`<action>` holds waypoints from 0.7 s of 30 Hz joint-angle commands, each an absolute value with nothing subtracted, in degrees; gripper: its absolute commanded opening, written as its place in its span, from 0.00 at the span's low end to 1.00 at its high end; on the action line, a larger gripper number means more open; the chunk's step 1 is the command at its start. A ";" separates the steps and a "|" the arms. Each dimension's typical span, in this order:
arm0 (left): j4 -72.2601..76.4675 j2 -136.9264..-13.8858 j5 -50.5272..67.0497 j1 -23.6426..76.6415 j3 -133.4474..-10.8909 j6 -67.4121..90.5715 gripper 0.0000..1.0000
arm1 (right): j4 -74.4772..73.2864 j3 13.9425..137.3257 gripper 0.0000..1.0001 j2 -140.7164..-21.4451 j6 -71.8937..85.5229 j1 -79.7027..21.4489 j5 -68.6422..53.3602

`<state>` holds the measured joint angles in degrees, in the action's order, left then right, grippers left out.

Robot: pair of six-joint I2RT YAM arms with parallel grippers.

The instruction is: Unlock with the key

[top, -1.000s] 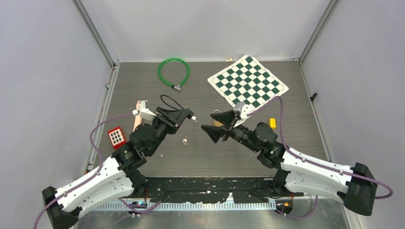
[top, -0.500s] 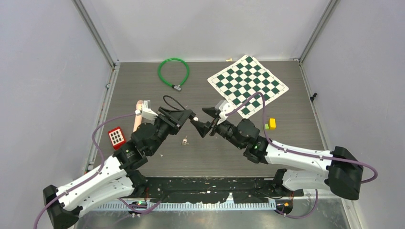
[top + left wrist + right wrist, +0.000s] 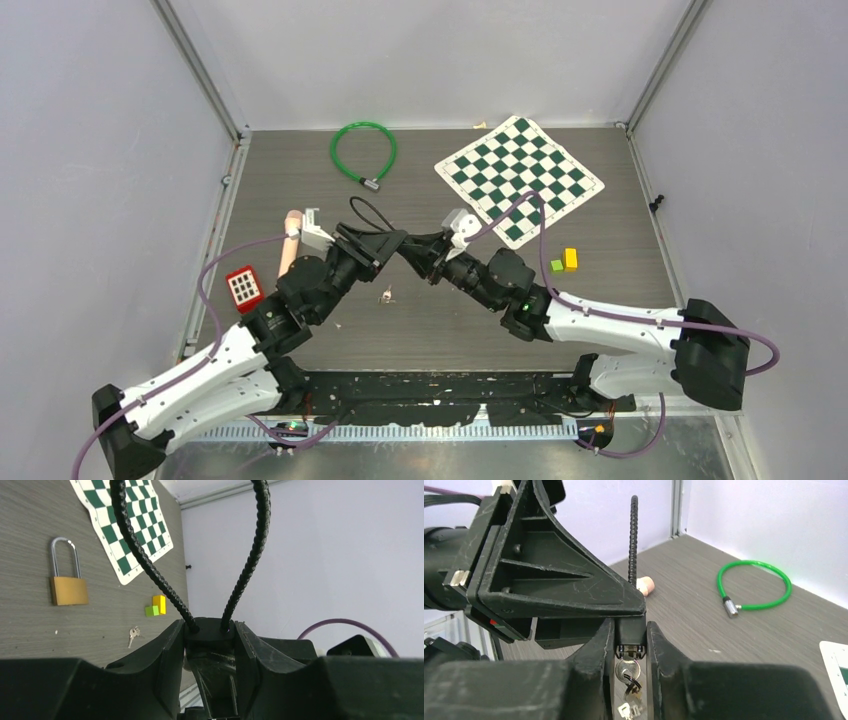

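The left pincer [image 3: 393,243] clamps the lock [image 3: 209,630] above mid-table. Its key [image 3: 628,670] juts rightward, in line between the right pincer's [image 3: 630,626] narrowed jaws. Whether they grip it cannot be told.

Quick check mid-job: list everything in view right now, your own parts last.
black lock: 1, black, held above centre
key: 1, silver, in the black lock
loose keys: small silver bunch, near centre
padlock: 1, brass, near mat
cable lock: 1, green, far left
mat: 1, green-white, far right
blocks: 2, yellow and green, right
keypad: 1, red, left
cylinder: 1, peach, left
left tool: black, shut on black lock
right tool: black, around key, grip unclear
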<state>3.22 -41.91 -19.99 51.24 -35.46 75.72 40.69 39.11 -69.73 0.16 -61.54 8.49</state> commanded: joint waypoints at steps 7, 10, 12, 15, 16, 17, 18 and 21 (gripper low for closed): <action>1.19 -35.56 -23.03 51.42 -36.33 70.27 0.72 | 47.77 36.24 0.05 -65.91 2.52 -61.08 12.62; 0.16 -33.91 -24.50 51.39 -35.72 71.45 0.66 | 48.22 35.50 0.05 -65.28 2.92 -61.07 12.52; -2.90 -33.88 -25.12 51.33 -36.01 72.85 0.57 | 48.76 35.17 0.05 -65.05 3.02 -61.08 12.46; -6.49 -35.58 -25.35 51.16 -37.38 74.74 0.46 | 49.16 35.03 0.05 -64.81 3.05 -61.08 12.32; -7.02 -36.30 -25.06 51.09 -37.77 75.28 0.45 | 49.19 35.01 0.05 -64.75 2.96 -61.08 12.18; -7.11 -37.18 -24.30 50.95 -38.18 75.56 0.44 | 49.30 34.99 0.05 -64.64 3.03 -61.08 11.83; -7.04 -38.30 -23.74 50.83 -38.51 75.87 0.44 | 49.30 34.98 0.05 -64.62 3.05 -61.08 11.76; -4.98 -40.69 -21.96 50.42 -39.29 76.12 0.44 | 49.42 34.69 0.05 -64.60 3.16 -61.08 11.05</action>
<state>-5.19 -38.22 -22.94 50.98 -36.14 75.05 43.83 34.48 -66.54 2.74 -61.01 11.42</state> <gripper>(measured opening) 0.439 0.284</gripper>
